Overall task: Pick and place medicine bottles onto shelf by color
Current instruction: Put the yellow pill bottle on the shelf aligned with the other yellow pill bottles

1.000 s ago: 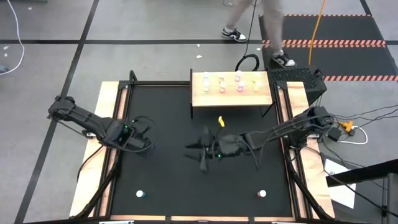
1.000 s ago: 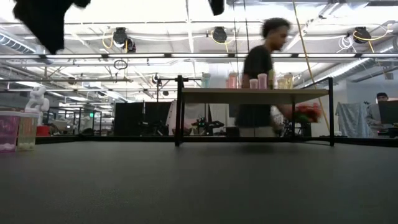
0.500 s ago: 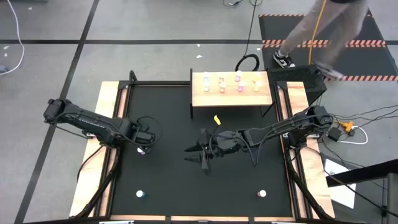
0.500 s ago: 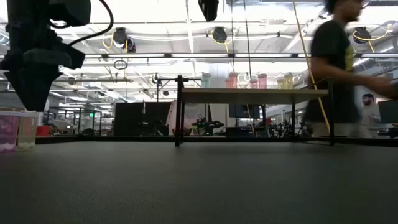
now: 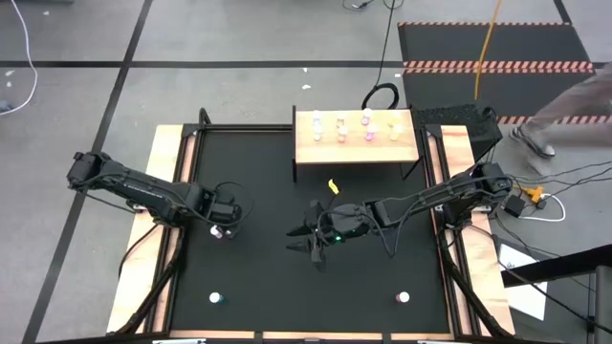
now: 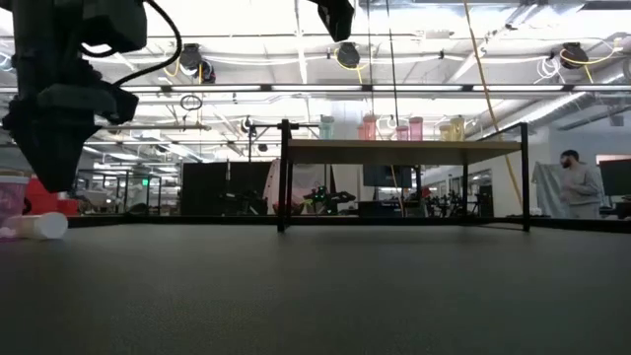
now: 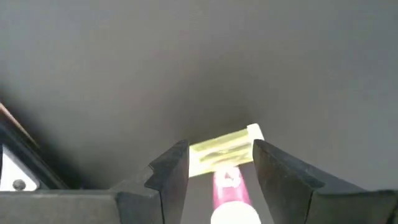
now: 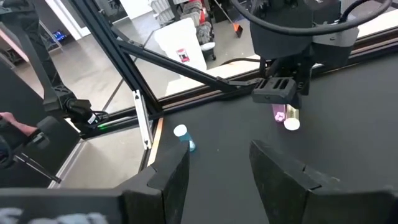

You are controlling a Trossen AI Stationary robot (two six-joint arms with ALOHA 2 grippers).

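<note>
The left gripper (image 7: 217,171) hangs low at the table's nine o'clock side, fingers parted around a pink bottle (image 7: 227,186), probably to lift it. A yellow bottle (image 7: 225,148) lies toppled just beyond, touching or nearly so, and could get nudged. The right gripper (image 5: 308,241) waits mid-table, open and empty. The shelf (image 5: 308,146) with sorted bottles stands at twelve o'clock.

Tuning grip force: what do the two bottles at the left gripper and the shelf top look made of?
Bottles, pink and yellow: probably translucent tinted plastic, with opaque white caps. Shelf top: light wood or wood laminate, matte, faint grain. Left gripper straddles the bottles.
</note>
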